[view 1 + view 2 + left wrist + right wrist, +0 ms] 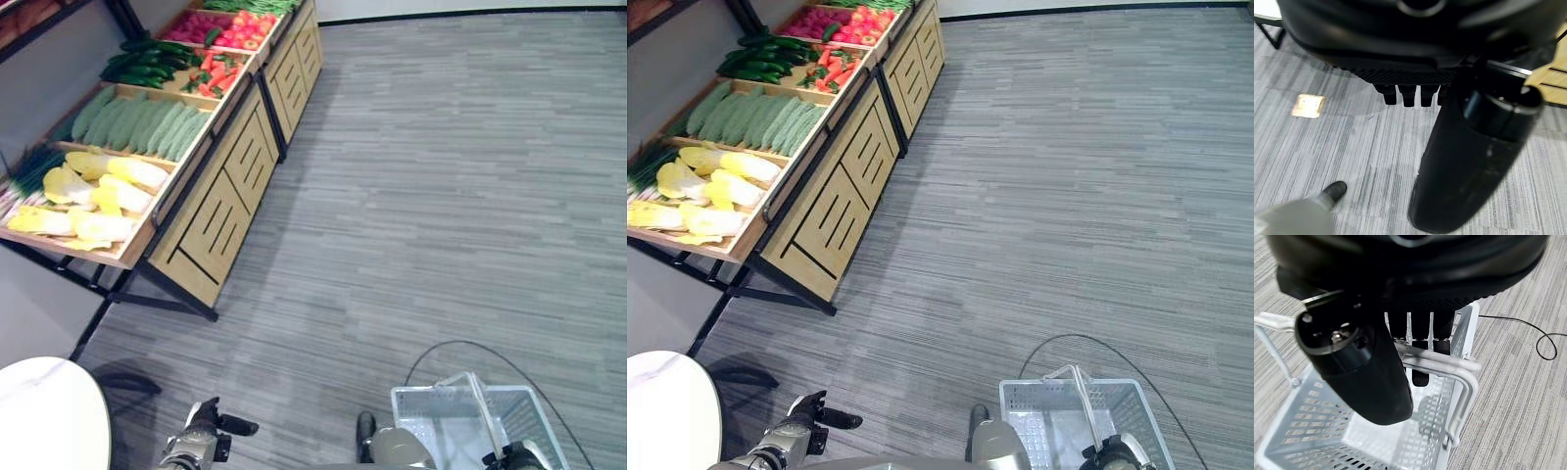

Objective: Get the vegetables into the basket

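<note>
Grey striped floor (441, 196) stretches from the robot to a wooden produce stand (211, 206) at the far left, whose sloped trays hold the vegetables: pale yellow cabbages (93, 196) nearest, then light green gourds (142, 122), dark cucumbers (147, 59) and red produce (230, 29) farther off. Nothing has been picked; the white basket (1078, 421) hangs empty at the near right, well apart from the stand. The right hand (1420, 340) has its fingers curled round the basket's handle (1449, 364), carrying it. The left hand (211, 426) hangs low at the near left with its fingers spread and holding nothing.

The step in hand looks like the approach. Doing it well probably means walking close to the stand's near end, keeping the basket level and clear of the stand's black frame (147, 284), and keeping the left hand open before reaching for the nearest cabbages.
</note>
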Tool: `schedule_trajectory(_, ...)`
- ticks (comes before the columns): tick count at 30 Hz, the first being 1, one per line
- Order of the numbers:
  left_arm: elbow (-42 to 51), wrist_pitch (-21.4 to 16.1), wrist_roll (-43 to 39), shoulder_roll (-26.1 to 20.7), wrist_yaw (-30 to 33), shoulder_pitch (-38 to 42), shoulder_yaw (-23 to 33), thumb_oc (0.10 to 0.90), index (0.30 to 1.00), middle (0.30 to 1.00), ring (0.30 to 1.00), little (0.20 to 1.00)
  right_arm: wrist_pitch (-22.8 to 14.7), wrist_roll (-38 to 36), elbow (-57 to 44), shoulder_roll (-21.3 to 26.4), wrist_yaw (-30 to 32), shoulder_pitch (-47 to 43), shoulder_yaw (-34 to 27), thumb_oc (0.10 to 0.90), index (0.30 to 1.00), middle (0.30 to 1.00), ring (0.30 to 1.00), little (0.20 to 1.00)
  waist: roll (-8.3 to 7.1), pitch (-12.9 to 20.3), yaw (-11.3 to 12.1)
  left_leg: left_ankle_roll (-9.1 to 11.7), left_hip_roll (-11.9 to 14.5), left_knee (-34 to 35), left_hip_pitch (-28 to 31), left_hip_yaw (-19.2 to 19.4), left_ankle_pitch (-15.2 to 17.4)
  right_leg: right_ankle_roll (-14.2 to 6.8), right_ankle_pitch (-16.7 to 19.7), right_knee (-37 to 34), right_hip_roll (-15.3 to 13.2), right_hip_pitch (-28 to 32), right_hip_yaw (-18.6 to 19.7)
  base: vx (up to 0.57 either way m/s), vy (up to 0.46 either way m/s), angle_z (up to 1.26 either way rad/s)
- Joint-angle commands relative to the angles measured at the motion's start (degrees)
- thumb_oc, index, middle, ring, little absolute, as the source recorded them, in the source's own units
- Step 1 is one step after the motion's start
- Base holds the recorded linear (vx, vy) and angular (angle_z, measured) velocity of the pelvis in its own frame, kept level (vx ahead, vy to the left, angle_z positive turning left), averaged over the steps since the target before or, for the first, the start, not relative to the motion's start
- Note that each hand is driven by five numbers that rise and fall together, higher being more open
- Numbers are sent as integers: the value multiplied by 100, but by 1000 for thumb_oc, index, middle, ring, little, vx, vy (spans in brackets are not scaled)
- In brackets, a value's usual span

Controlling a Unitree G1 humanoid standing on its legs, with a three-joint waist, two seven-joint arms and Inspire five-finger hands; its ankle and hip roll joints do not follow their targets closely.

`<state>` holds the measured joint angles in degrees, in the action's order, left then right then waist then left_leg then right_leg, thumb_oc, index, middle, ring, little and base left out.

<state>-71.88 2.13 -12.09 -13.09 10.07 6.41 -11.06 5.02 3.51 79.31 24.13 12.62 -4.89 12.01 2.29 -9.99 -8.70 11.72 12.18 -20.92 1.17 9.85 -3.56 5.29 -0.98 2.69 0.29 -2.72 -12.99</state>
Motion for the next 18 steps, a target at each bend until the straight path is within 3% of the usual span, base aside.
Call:
schedule_trajectory(1, 95, -214, -234, -454, 221, 206, 244, 900, 1000, 1000, 1000, 1000, -4, -77, 144, 200, 216, -216, 10, 400, 300, 300, 300, 300, -407, -42, 311, -575, -565, 191, -482, -243, -31, -870, -61, -301, -520, 332, 515, 213, 22, -101)
schedule_trajectory(3, 112, -258, -356, -466, 271, 162, 345, 900, 1000, 1000, 1000, 1000, -36, -62, 74, 199, 221, -185, 42, 400, 300, 300, 300, 300, -469, -39, 482, -582, -689, 929, -664, -574, 63, -975, -79, -387, -559, 508, 751, 303, 55, -113)
schedule_trajectory(5, 117, -265, -360, -433, 307, 155, 352, 900, 1000, 1000, 1000, 1000, -62, -44, 17, 203, 223, -197, 99, 400, 300, 300, 300, 300, -454, -32, 668, -555, -972, 1513, -860, -1166, 26, -980, -104, -485, -476, 622, 996, 247, 41, -55)
schedule_trajectory(6, 116, -266, -360, -432, 308, 151, 348, 900, 1000, 1000, 1000, 1000, -60, -43, 15, 204, 223, -190, 97, 400, 300, 300, 300, 300, -466, -56, 671, -556, -984, 1533, -807, -1161, 37, -983, -125, -492, -489, 668, 997, 172, 18, -69)
schedule_trajectory(7, 135, -269, -358, -416, 330, 156, 351, 900, 1000, 1000, 1000, 1000, -77, -22, -26, 220, 223, -218, 148, 400, 300, 300, 300, 300, -415, -64, 809, -542, -1139, 1757, -998, -1631, -145, -986, -120, -521, -381, 685, 1212, 215, -5, -106)
schedule_trajectory(8, 15, -213, -388, -302, 486, 311, 330, 900, 1000, 1000, 1000, 1000, -98, -43, -74, 209, 226, -263, 193, 400, 300, 300, 300, 300, -400, -104, 866, -467, -1171, 1990, -1082, -1803, -367, -984, -219, -539, -300, 817, 1413, 229, -3, -114)
schedule_trajectory(14, -113, -213, -86, -127, 453, -142, 185, 900, 1000, 1000, 1000, 1000, -183, -167, -29, -22, 262, 1, 112, 400, 300, 300, 300, 300, -499, 61, 859, -652, -1082, 2414, -454, -1750, -209, -973, -300, -570, -216, 954, 1588, 127, 23, -97)
schedule_trajectory(18, -167, -202, -4, -150, 454, -164, 174, 900, 1000, 1000, 1000, 1000, -193, -189, -27, -111, 250, 82, 96, 400, 300, 300, 300, 300, -544, 149, 833, -699, -1092, 2484, -231, -1587, -115, -1034, -258, -657, -302, 1050, 1557, 84, 71, 20)
